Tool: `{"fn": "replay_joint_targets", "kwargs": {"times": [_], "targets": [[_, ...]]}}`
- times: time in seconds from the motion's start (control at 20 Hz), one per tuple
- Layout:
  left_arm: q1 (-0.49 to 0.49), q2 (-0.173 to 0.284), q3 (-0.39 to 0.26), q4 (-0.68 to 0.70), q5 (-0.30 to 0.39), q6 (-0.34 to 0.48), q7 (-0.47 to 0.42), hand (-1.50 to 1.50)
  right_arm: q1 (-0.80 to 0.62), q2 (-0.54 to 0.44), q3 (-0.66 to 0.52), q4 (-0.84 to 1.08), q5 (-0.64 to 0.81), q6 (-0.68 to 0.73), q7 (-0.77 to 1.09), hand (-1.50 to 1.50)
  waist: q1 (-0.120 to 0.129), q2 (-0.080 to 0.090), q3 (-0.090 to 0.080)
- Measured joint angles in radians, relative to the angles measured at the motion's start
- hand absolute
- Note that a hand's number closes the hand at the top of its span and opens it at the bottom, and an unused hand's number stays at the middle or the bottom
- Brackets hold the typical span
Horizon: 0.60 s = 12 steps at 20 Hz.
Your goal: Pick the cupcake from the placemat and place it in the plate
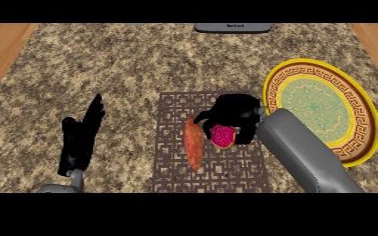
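Observation:
A cupcake (222,136) with pink frosting sits on the brown patterned placemat (173,175) in the middle of the counter. My right hand (236,111) is over it, its fingers curled round the cupcake from above and from the right, hiding only part of it. The plate (347,145), yellow-rimmed with a green patterned centre, lies to the right of the placemat, partly behind my right forearm. My left hand (80,140) rests open at the left, fingers straight and pointing up, well away from the placemat.
An orange carrot-like object (194,144) lies on the placemat just left of the cupcake, touching or nearly touching it. A dark grey appliance edge (233,27) shows at the counter's far side. Wooden strips border the granite counter left and right.

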<state>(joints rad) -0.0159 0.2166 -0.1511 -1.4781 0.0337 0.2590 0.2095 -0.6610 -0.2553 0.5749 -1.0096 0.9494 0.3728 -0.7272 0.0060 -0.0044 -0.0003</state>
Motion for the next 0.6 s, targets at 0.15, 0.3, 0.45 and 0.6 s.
{"fn": "replay_joint_targets", "kwargs": {"times": [0.15, 0.3, 0.45, 0.6], "targets": [[-0.018, 0.000, 0.024, 0.017, 0.004, -0.014, 0.004, 0.00, 0.007, 0.020, -0.047, 0.014, 0.014, -0.036, 0.017, 1.50, -0.002, 0.001, 0.000], [-0.004, 0.004, 0.032, 0.016, 0.010, -0.016, 0.000, 0.00, 0.033, 0.046, -0.158, 0.040, -0.013, -0.067, 0.197, 1.50, -0.018, -0.002, 0.000], [0.006, 0.006, 0.043, 0.016, 0.010, -0.006, -0.001, 0.00, 0.070, 0.066, -0.288, 0.071, -0.037, -0.136, 0.417, 1.50, -0.051, -0.007, -0.001], [0.013, 0.006, 0.049, 0.013, 0.008, 0.002, -0.003, 0.00, 0.085, 0.094, -0.383, 0.054, -0.026, -0.248, 0.632, 1.50, -0.060, -0.011, -0.001]]}}
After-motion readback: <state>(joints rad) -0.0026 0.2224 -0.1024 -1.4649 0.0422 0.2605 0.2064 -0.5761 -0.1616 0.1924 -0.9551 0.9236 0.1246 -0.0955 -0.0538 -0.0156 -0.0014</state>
